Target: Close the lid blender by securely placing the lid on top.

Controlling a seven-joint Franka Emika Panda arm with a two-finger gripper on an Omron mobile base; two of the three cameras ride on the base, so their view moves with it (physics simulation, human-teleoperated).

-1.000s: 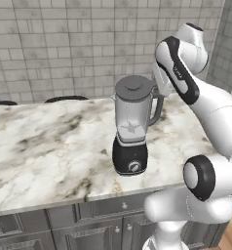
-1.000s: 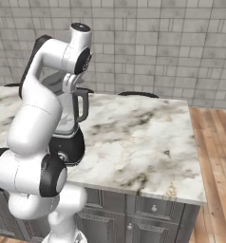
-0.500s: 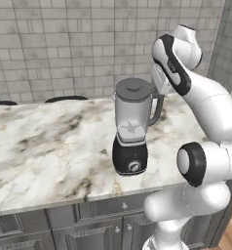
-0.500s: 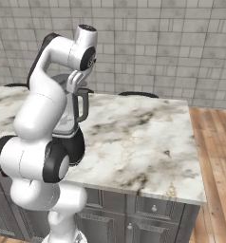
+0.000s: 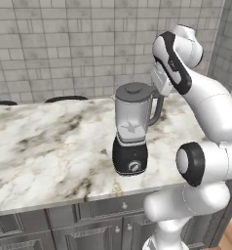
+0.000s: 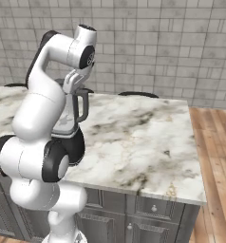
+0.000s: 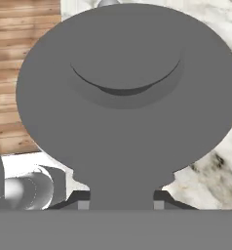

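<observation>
The blender stands on the marble counter, a clear grey jar with a side handle on a black base with a front knob. The lid is a dark-grey disc with a raised centre, very close in the hand view. Its short tab sits between my dark fingertips. My gripper is shut on that tab. In the left base view my gripper is right beside the jar's top, and the lid lies level over the mouth. Whether it is seated I cannot tell.
A grey tiled wall backs the counter. Two dark stool tops show at the counter's far edge. Wood floor lies to the right of the counter's end. Grey cabinet drawers run below the front edge.
My upper arm has swung and risen a little while the hand stays by the jar's top. The blender has not moved.
</observation>
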